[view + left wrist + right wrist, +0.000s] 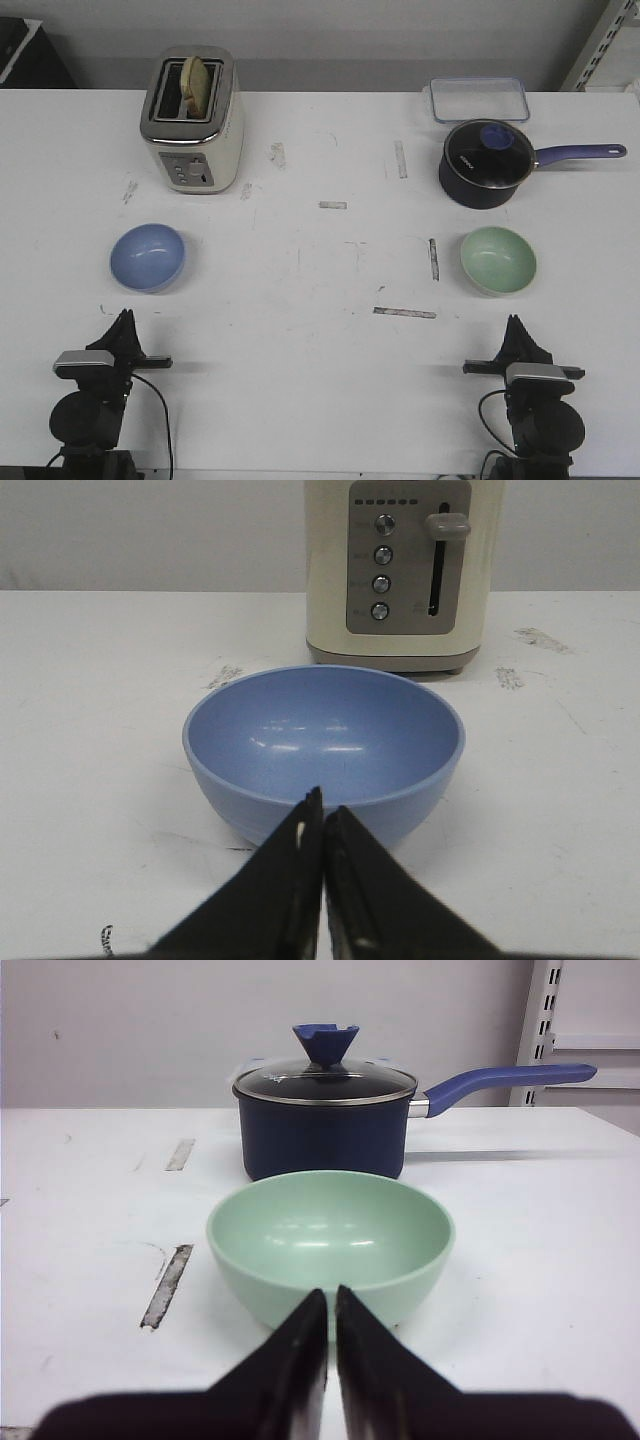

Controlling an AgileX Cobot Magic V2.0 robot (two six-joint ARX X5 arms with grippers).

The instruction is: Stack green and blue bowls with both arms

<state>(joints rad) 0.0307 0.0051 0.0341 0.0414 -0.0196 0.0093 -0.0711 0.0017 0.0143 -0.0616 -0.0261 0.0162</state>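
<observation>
Facing blue bowl (pixel 323 745) dead ahead of closed left claw (pixel 322 815); green bowl (pixel 330 1235) ahead of closed right claw (pixel 331 1305).

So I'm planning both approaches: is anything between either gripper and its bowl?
Nothing visible. The left gripper faces the periwinkle blue round bowl across bare white table; the right gripper likewise faces the mint green round bowl.

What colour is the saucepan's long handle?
The handle is periwinkle blue, clearest in the right wrist view.
</observation>
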